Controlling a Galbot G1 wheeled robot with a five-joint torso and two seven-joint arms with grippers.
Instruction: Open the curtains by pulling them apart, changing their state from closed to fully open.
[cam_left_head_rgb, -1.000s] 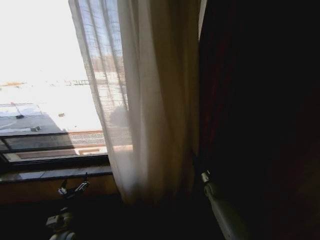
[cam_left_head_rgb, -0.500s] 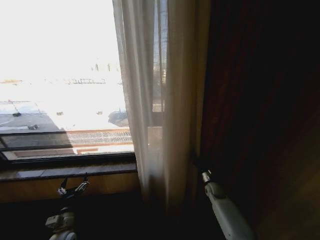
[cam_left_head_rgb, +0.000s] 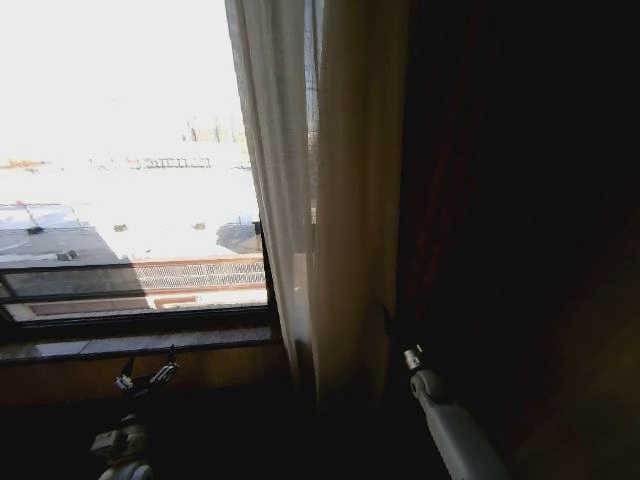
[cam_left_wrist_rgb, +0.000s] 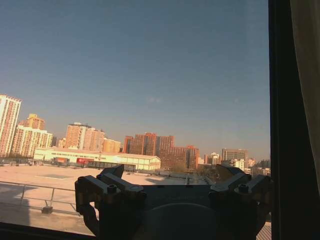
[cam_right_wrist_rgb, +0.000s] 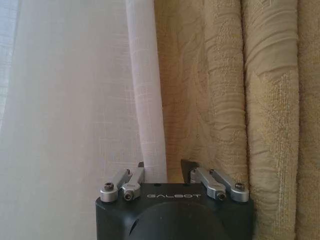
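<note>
Bright daylight fills the big window (cam_left_head_rgb: 120, 150) in front of you, and past the glass you can see flat roofs and far-off buildings (cam_left_wrist_rgb: 150, 147). A brown sill (cam_left_head_rgb: 140, 345) runs along the bottom of the window, and the room below it is very dark.

You can see the curtains (cam_left_head_rgb: 300, 200) bunched up in the middle of the head view, at the right side of the window. The thin white part hangs on the left, just beside a thicker tan curtain (cam_right_wrist_rgb: 240, 100) with a leafy pattern. Right of them, the wall side is too dark to make out.

Your right claw (cam_right_wrist_rgb: 166, 172) is right up against the curtains, low down. Its two fingers (cam_right_wrist_rgb: 125, 182) are partly open, and a narrow fold of the thin white cloth hangs down between their tips. You cannot tell for sure if the tips are pinching the fold. In the head view the pale right arm (cam_left_head_rgb: 450, 430) reaches up from the bottom toward the bottom end of the curtains.

Your left claw (cam_left_head_rgb: 145, 378) sits low on the left, near the sill and well apart from the curtains. Its fingers (cam_left_wrist_rgb: 95, 192) are spread wide and hold nothing. It points out through the clear glass, with the dark window frame (cam_left_wrist_rgb: 290, 150) on one side.
</note>
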